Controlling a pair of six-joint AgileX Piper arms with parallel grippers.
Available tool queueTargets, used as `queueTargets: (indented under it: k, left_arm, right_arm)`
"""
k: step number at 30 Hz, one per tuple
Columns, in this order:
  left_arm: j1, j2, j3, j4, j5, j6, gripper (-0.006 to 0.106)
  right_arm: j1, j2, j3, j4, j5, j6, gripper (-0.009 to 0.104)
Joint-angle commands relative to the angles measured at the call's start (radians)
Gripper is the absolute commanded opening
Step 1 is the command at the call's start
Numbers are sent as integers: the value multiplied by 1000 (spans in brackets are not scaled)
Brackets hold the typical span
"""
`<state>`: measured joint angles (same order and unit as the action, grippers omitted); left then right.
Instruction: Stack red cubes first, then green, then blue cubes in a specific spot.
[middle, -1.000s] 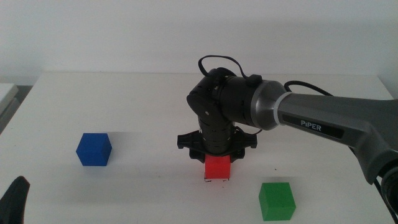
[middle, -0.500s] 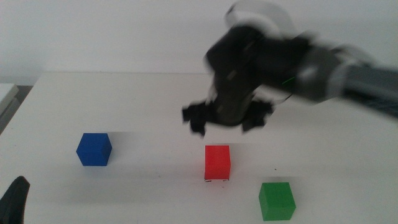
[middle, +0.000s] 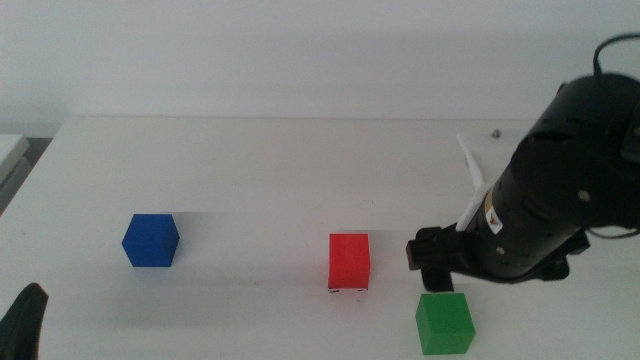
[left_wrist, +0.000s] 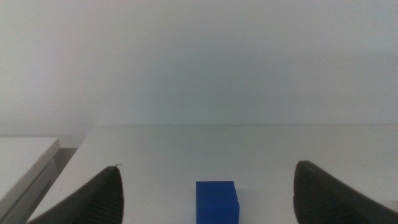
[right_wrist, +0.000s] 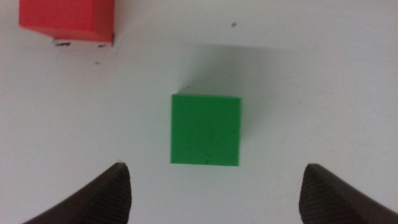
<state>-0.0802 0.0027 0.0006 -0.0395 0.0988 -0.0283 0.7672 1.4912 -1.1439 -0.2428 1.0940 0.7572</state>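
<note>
So the small matte red cube (middle: 350, 261) is sitting on the pen-marked square (middle: 350, 290) mid-desk, black corner marks peeking out at its base. The right hand (middle: 485, 275) is hovering over the small matte green cube (middle: 445, 322), which is lying at about 4 o'clock from the red one, near but not touching. In the wrist view the dark jaws are standing wide open with the green cube (right_wrist: 206, 129) centred between them and nothing held.

What could go wrong: the green cube is looking very slightly rotated against the jaws, so closing might be twisting it and leaving a crooked grip. Then it's landing off-square on the red cube and nudging it off the marks. The red cube is also close enough that a wide jaw could be clipping it on the way down.

The left hand (left_wrist: 205, 199) is waiting at the desk's 7 o'clock corner, open and empty, facing the small dark blue cube (middle: 151, 240) out at 9 o'clock.
</note>
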Motion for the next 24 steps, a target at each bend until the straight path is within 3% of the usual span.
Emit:
queueTargets:
  k: [1,11,24]
  left_arm:
    - [-1,-3,-1,-2,-13,-2,94]
    - [-1,-3,-1,-2,-13,-2,94]
    - [-1,-3,-1,-2,-13,-2,94]
  right_arm:
    - [-8,-11,28,18,-54,5,84]
    - [-8,-4,34,16,-69,27,86]
    - [-57,194,37,44,-153,55,86]
